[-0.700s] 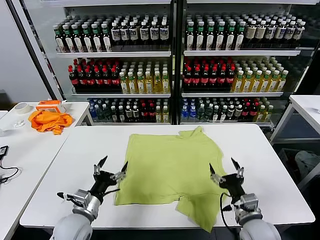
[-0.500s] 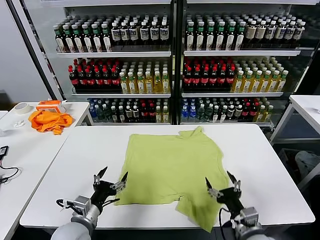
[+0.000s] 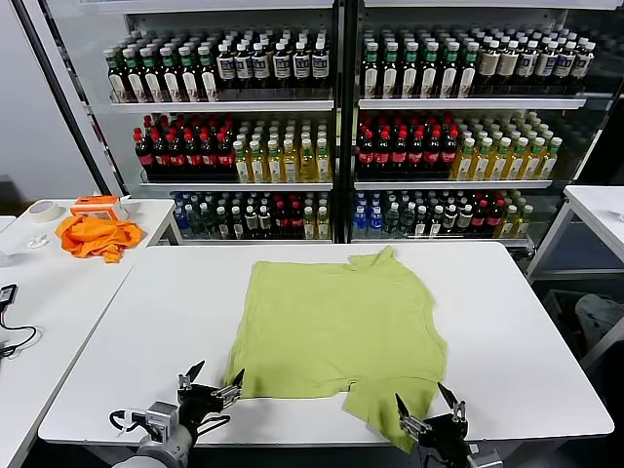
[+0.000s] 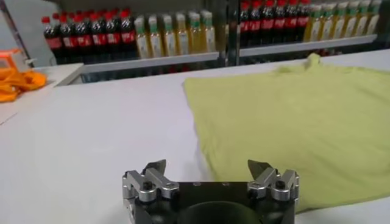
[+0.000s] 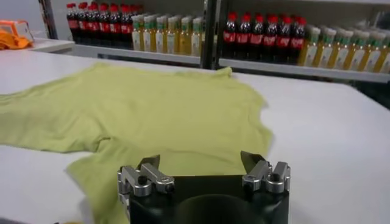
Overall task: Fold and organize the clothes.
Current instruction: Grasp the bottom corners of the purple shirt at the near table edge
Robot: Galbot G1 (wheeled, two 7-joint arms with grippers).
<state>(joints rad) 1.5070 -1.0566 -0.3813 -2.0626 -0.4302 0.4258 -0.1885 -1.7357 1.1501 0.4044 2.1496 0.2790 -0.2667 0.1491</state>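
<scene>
Left hand (image 3: 210, 382) beside T-shirt (image 3: 336, 327) hem, empty

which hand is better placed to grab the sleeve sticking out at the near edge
Right. The right hand, open, sits at the near sleeve of the shirt; the left hand, also open, is by the opposite corner.

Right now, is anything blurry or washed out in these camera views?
Head view: evenly lit and sharp, only faint shadows around the lime T-shirt. Left wrist view: the left pincer is crisp, the bottle shelves behind are soft. Right wrist view: the right pincer is sharp, the far bottles blurred; no strong glare.
</scene>
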